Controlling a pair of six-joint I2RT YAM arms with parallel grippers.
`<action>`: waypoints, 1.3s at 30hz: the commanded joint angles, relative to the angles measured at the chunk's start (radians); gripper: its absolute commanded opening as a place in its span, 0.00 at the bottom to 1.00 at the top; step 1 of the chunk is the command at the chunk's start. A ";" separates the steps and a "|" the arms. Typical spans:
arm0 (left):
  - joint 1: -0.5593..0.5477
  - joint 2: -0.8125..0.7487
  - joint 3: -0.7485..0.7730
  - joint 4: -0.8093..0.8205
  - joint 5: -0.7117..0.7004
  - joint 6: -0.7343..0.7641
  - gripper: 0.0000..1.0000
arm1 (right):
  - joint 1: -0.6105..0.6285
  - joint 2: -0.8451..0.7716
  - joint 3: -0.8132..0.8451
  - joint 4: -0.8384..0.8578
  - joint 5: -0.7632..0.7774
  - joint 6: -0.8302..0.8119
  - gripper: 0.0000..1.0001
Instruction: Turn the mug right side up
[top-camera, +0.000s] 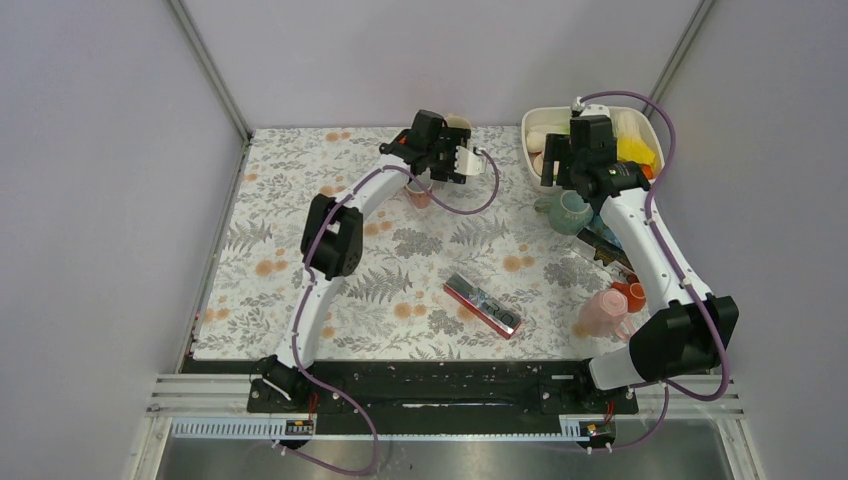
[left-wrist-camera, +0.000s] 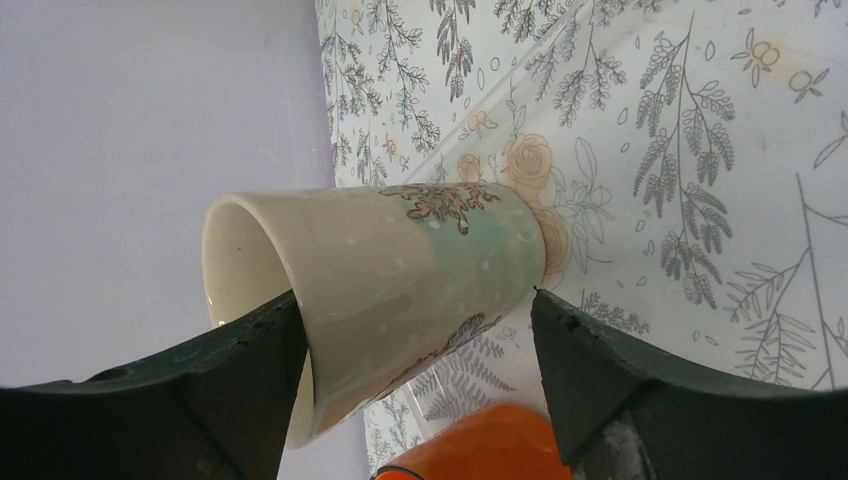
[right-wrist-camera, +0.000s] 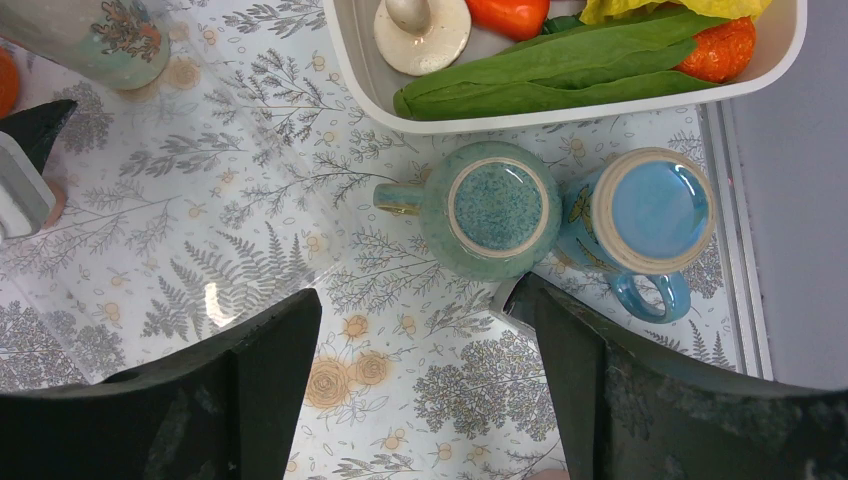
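A cream mug with a green base and flower print (left-wrist-camera: 400, 260) stands mouth up on the floral table cloth at the far middle; it also shows in the top view (top-camera: 458, 123) and the right wrist view (right-wrist-camera: 100, 40). My left gripper (left-wrist-camera: 415, 300) is turned on its side with its jaws wide apart, and the mug lies just beyond its fingertips (left-wrist-camera: 255, 340). A teal mug (right-wrist-camera: 495, 205) stands upside down next to a blue mug (right-wrist-camera: 650, 210). My right gripper (right-wrist-camera: 428, 300) hangs open and empty above the near left edge of the white tray, just behind the teal mug.
A white tray (right-wrist-camera: 600, 100) of toy vegetables stands at the far right, behind the teal and blue mugs. An orange cup (left-wrist-camera: 480, 445) sits under the left wrist. A red and black flat box (top-camera: 483, 305) lies mid-table. Pink and orange cups (top-camera: 608, 308) stand by the right arm.
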 joint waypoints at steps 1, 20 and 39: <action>-0.003 -0.081 -0.003 0.072 0.031 -0.023 0.85 | -0.004 -0.023 -0.002 0.011 0.013 -0.012 0.87; -0.093 -0.222 -0.112 0.264 0.092 -0.226 0.75 | -0.080 -0.071 -0.036 -0.001 0.016 0.000 0.87; -0.103 0.025 -0.110 0.218 -0.075 0.225 0.00 | -0.129 -0.130 -0.132 -0.012 0.018 -0.061 0.88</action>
